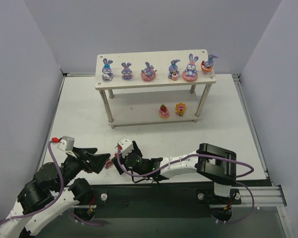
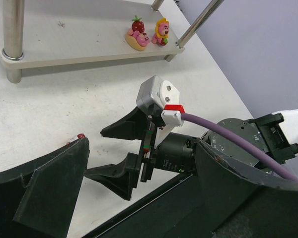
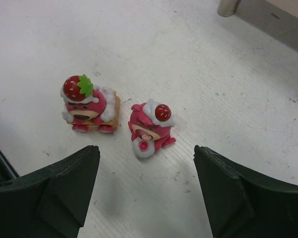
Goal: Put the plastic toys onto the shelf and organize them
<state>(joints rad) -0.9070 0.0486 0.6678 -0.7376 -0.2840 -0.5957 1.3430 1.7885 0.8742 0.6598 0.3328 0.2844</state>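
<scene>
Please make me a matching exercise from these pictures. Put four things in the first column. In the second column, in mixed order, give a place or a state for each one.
Column one:
1. purple bunnies
2. yellow-haired toy
3. pink toy with a green leaf
4. right gripper

Column two:
A. on the table
B. open, holding nothing
C. in a row on the top shelf board
D. on the lower shelf board

Pairs: 1-C, 2-D, 3-A, 4-B
</scene>
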